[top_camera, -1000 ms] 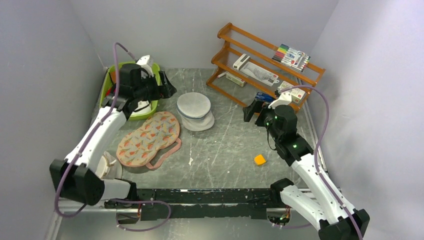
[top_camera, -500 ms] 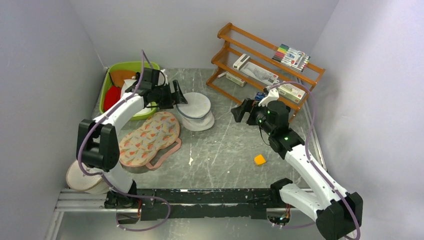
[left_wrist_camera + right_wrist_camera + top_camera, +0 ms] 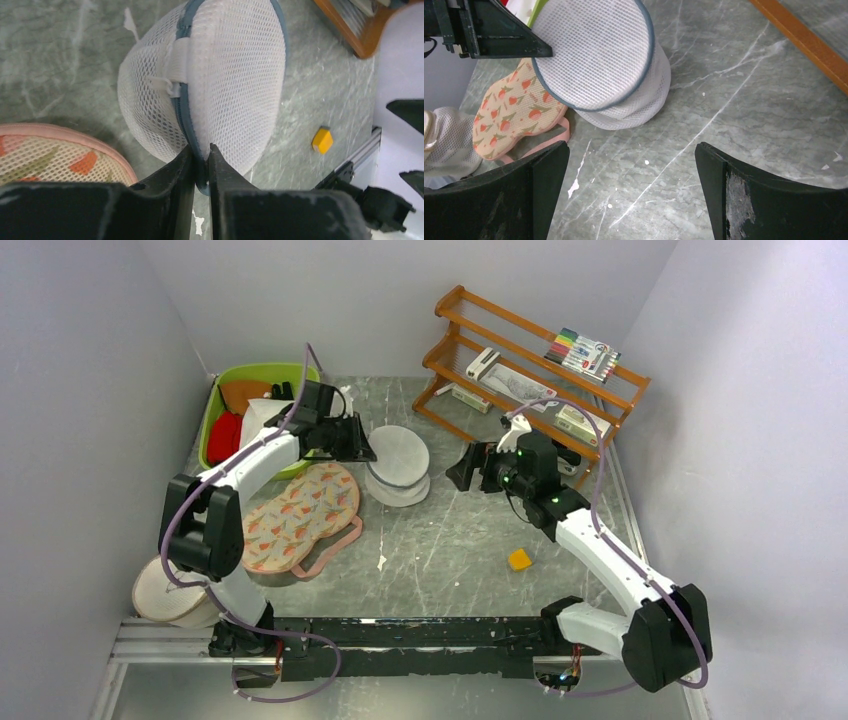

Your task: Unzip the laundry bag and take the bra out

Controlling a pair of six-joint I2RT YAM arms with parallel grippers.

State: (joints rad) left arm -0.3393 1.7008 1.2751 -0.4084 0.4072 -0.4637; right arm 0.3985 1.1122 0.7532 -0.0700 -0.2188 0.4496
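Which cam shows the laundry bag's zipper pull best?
Left wrist. The zipper pull sits close up on the laundry bag, above where the left gripper pinches the zipper rim. Right wrist shows only the bag's round face and rim; top external shows the bag small, pull indiscernible.

2 laundry bags (image 3: 397, 455), 1 floral pad (image 3: 297, 517), 1 yellow block (image 3: 519, 559), 1 rack (image 3: 452, 300).
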